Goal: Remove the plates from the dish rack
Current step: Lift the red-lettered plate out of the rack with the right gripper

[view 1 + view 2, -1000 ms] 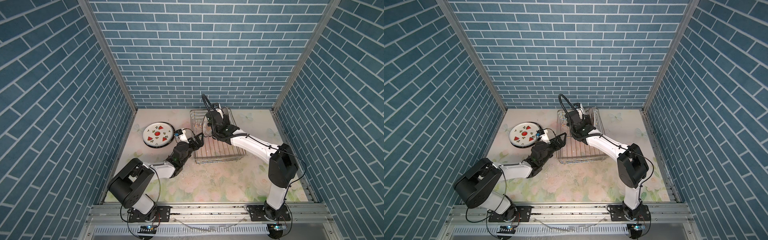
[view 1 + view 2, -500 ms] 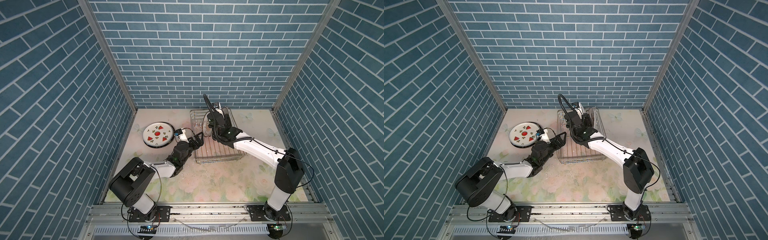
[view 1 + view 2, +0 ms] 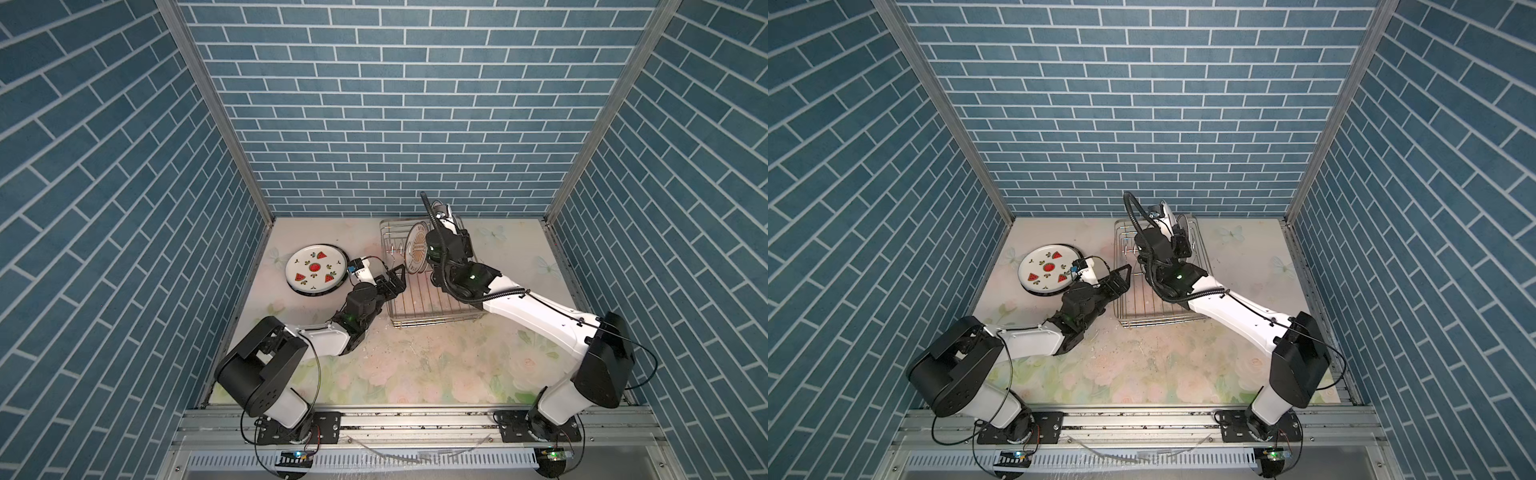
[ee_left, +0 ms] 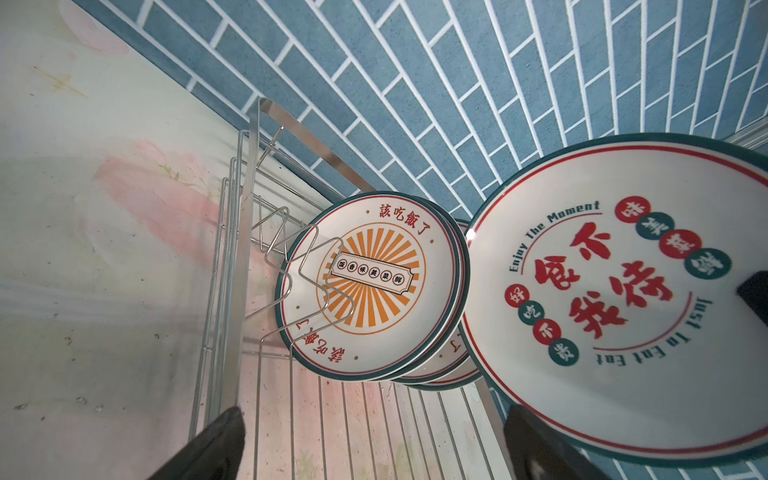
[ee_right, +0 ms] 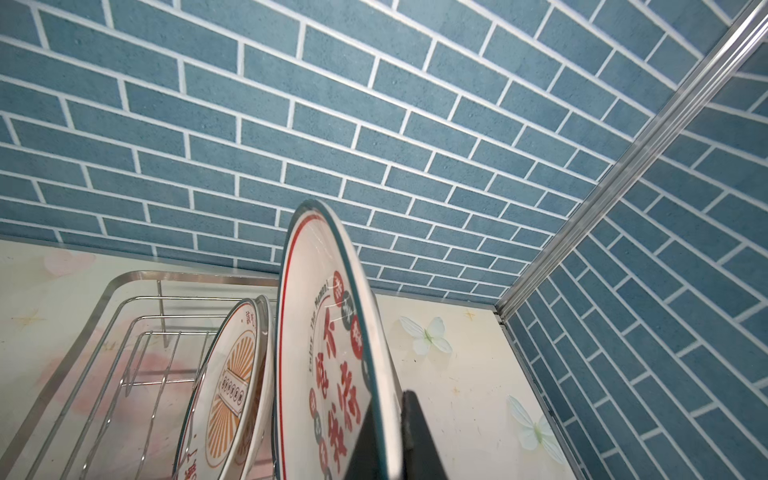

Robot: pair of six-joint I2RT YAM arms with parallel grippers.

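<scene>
The silver wire dish rack (image 3: 432,323) (image 3: 1154,321) stands at the back middle of the table. Orange-sunburst plates (image 3: 417,254) (image 4: 374,286) (image 5: 232,382) stand upright among its prongs. My right gripper (image 5: 384,409) (image 3: 451,232) is shut on the rim of a larger red-and-black lettered plate (image 4: 615,299) (image 5: 328,353), which it holds upright beside the sunburst plates. My left gripper (image 4: 376,415) (image 3: 395,278) (image 3: 1121,278) is open and empty at the rack's left side, facing the plates. A watermelon plate (image 3: 316,270) (image 3: 1048,269) lies flat on the table to the left.
Blue brick walls (image 3: 395,124) close in the back and both sides, with the rack close to the back wall. The floral table top (image 3: 415,365) stretches in front of the rack and to its right. A metal rail (image 3: 415,419) runs along the front edge.
The right arm has shifted, its elbow swinging right and toward the front while the gripper keeps the lettered plate over the rack's far end. The left arm has not moved.
</scene>
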